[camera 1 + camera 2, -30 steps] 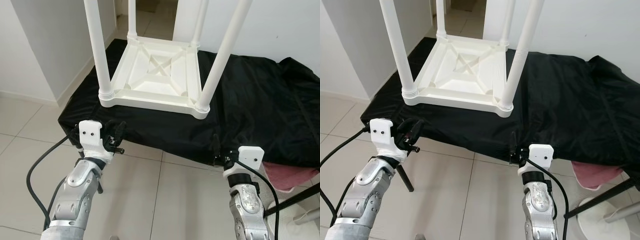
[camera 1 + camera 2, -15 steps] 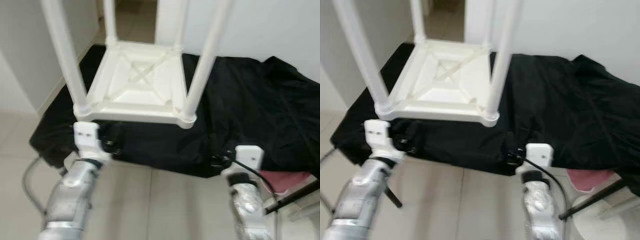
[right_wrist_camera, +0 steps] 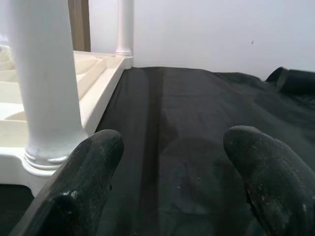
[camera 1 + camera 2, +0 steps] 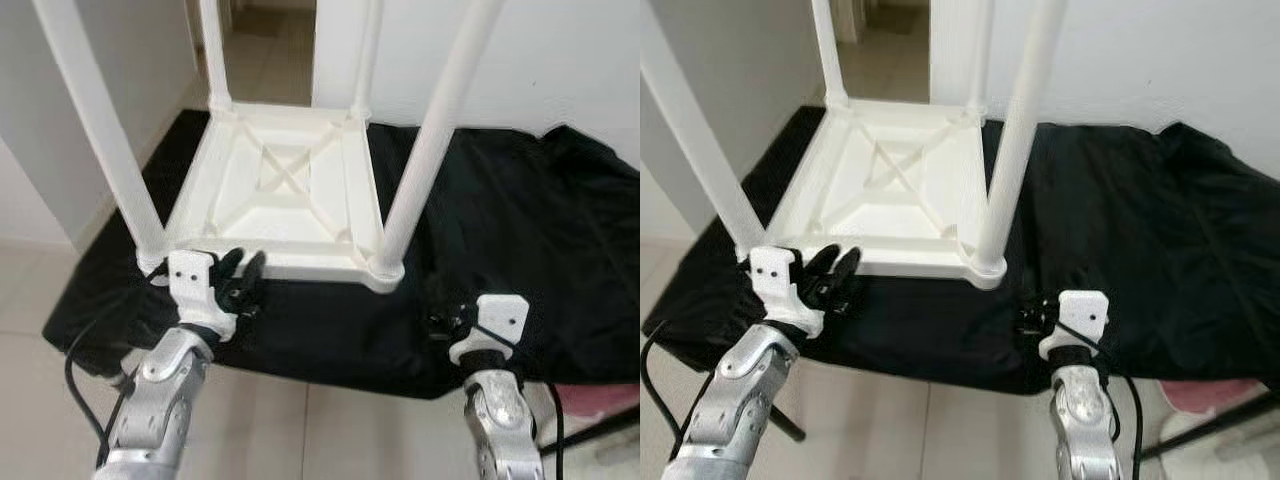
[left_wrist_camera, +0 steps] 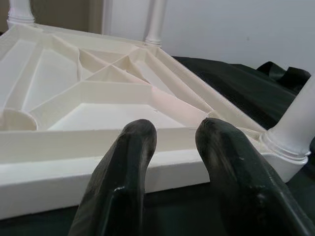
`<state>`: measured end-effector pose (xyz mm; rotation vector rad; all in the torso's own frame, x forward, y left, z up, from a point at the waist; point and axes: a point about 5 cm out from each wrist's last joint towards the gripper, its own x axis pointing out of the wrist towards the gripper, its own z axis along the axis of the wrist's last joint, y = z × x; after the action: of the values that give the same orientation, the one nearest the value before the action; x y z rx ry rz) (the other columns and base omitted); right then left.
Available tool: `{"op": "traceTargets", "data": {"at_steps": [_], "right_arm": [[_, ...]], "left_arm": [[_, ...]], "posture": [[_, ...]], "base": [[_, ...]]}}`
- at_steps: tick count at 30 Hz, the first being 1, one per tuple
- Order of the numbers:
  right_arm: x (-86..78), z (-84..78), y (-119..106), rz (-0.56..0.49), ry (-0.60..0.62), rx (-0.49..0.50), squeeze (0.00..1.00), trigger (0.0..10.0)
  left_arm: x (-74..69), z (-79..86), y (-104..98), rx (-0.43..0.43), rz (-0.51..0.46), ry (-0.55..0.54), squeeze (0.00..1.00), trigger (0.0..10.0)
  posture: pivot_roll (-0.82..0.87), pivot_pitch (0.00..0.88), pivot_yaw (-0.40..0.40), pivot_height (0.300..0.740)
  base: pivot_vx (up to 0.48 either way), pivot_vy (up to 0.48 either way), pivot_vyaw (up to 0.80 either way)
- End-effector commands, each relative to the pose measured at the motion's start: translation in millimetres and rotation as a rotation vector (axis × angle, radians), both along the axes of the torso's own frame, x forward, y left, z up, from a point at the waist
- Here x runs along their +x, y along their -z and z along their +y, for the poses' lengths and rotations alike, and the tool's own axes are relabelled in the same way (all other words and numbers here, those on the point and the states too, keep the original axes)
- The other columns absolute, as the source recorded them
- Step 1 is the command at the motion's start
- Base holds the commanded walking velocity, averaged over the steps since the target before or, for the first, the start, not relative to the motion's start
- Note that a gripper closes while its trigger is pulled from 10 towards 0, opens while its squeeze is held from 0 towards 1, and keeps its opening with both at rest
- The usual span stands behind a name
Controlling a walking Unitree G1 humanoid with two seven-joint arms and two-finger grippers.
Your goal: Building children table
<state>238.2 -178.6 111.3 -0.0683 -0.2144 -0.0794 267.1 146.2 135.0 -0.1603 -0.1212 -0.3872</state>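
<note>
A white children's table (image 4: 300, 215) lies upside down on a black cloth (image 4: 520, 250), its legs pointing up. My left gripper (image 4: 244, 262) hovers just in front of the table's near rim (image 5: 74, 167), by the near left leg (image 4: 100, 140). Its fingers (image 5: 133, 147) stand slightly apart and open, with nothing between them. My right gripper (image 4: 440, 320) is over the cloth's front edge, a little right of the near right leg (image 4: 430, 150). In the right wrist view that leg (image 3: 47, 78) stands beside the open right gripper (image 3: 172, 142), which holds nothing.
White walls close in behind and on the left, with a doorway (image 4: 265, 40) beyond the table. Tiled floor (image 4: 30, 400) lies below the cloth's front edge. A pink cloth (image 4: 600, 375) shows at the lower right. A black cable (image 4: 85, 370) loops from my left arm.
The view has shifted forward and closer to the table. Both grippers now reach over the cloth's front edge; the left one has come up to the table's near rim.
</note>
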Motion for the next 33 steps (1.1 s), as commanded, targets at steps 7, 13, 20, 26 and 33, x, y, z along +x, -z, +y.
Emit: {"op": "traceTargets", "data": {"at_steps": [7, 13, 20, 26, 33], "right_arm": [[-4.4, 3.4, 4.1, 0.013, -0.053, 0.022, 1.0, 10.0], [-7.1, 3.6, 4.9, 0.017, -0.062, 0.029, 1.0, 10.0], [-7.1, 4.6, 5.6, 0.024, -0.101, 0.033, 0.0, 10.0], [-7.6, 4.4, 5.8, 0.026, -0.115, 0.03, 0.0, 10.0], [-5.9, 6.8, 6.2, 0.033, -0.131, 0.023, 0.0, 10.0]], "left_arm": [[-3.7, 6.1, 4.3, 0.017, 0.011, -0.03, 0.0, 10.0], [-10.5, 2.6, 7.1, 0.017, 0.017, -0.003, 0.0, 10.0], [-12.6, 2.8, 7.0, 0.033, -0.004, -0.008, 0.0, 10.0], [-12.1, 5.5, 6.7, 0.045, -0.004, -0.022, 0.0, 10.0], [-11.3, 4.0, 7.2, 0.063, 0.025, 0.02, 0.0, 10.0]], "posture": [[-0.03, 0.0, -0.039, 0.74], [-0.03, 0.0, -0.036, 0.74], [-0.03, 0.0, -0.038, 0.74], [-0.03, 0.0, -0.047, 0.74], [-0.01, 0.0, -0.079, 0.74]], "base": [[0.0, 0.0, 0.0], [0.0, 0.0, 0.0], [0.0, 0.0, 0.0], [0.0, 0.0, 0.0], [0.0, 0.0, 0.0]]}}
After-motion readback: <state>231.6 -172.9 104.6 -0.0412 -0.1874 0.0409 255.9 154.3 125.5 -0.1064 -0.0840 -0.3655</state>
